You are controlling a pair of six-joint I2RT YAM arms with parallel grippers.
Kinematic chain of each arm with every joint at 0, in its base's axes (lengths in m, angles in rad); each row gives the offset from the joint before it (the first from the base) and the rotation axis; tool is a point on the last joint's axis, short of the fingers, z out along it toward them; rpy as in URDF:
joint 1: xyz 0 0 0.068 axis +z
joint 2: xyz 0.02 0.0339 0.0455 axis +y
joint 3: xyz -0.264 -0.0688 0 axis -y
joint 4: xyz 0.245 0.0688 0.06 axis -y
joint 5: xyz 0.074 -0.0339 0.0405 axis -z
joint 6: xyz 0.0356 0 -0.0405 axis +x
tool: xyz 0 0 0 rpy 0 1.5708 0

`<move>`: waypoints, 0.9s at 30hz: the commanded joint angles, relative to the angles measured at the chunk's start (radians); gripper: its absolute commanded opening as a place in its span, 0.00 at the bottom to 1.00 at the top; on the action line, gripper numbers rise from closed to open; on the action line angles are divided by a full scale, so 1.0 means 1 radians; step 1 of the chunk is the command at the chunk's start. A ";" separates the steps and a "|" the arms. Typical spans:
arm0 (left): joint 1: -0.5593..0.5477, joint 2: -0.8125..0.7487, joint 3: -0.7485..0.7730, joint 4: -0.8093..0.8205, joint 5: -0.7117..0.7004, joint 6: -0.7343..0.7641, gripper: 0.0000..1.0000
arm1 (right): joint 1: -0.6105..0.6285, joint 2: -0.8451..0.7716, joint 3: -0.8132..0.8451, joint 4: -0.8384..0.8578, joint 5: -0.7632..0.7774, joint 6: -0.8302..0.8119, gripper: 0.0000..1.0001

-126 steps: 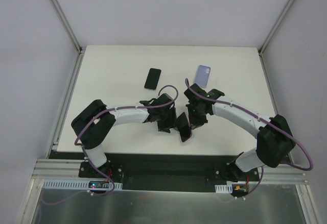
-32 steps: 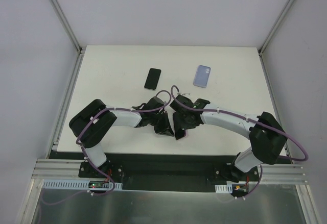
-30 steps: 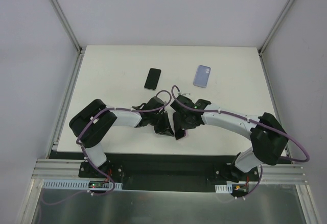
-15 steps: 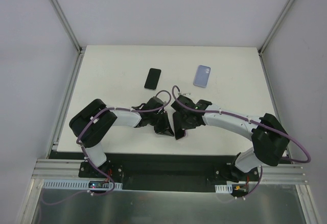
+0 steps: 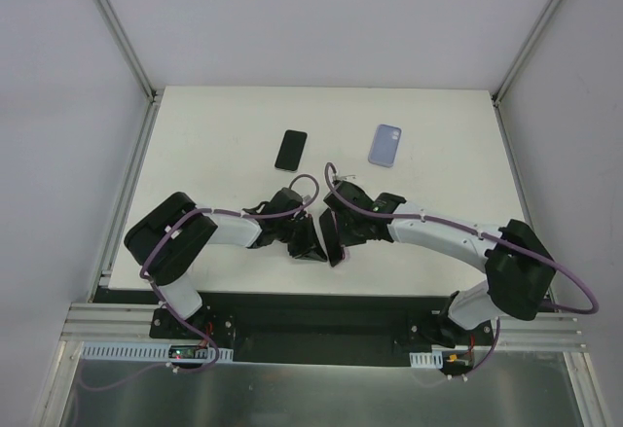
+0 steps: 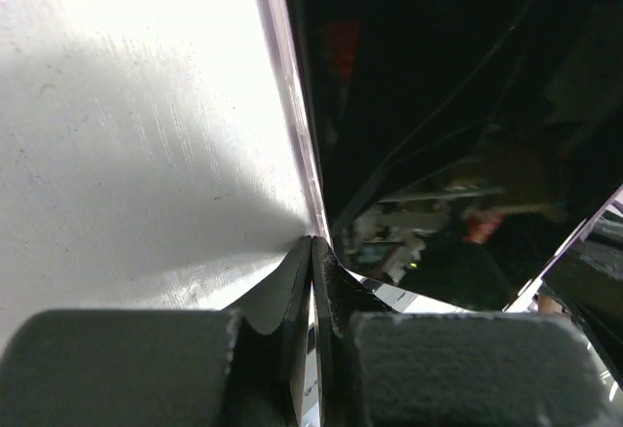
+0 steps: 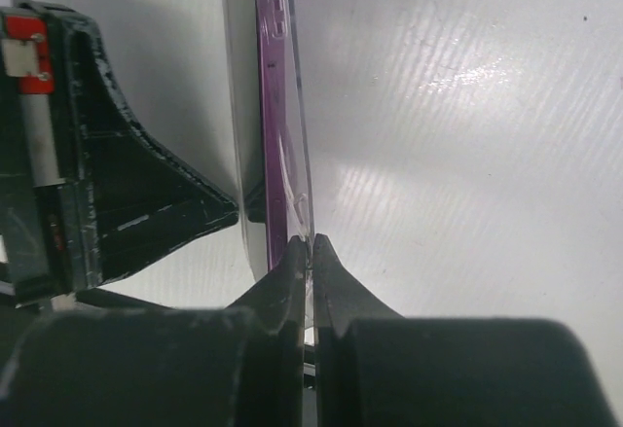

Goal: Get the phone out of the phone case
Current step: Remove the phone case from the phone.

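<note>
Table (image 5: pixel 214 135); phone (image 7: pixel 268 106) between left pincer (image 6: pixel 313 252), right pincer (image 7: pixel 310 247)

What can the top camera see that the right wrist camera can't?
Only the top view shows the flat black phone and the pale blue phone case, lying apart farther back. The right wrist view shows the purple edge of the thin phone in a clear case. Both show the right claw pinching it.
</note>
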 commanded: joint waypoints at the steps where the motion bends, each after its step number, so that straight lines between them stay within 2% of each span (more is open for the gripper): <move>1: -0.005 0.010 -0.027 -0.011 -0.013 0.029 0.03 | 0.048 0.001 0.000 0.196 -0.181 0.032 0.01; 15: 0.017 -0.008 -0.036 -0.017 -0.016 0.044 0.02 | 0.059 0.105 0.060 0.072 -0.115 0.010 0.01; 22: 0.022 -0.019 -0.038 -0.019 -0.016 0.046 0.02 | 0.059 0.104 0.062 0.054 -0.090 0.018 0.01; 27: 0.034 -0.065 -0.079 -0.026 -0.015 0.041 0.06 | 0.056 0.090 0.060 0.049 -0.080 0.024 0.01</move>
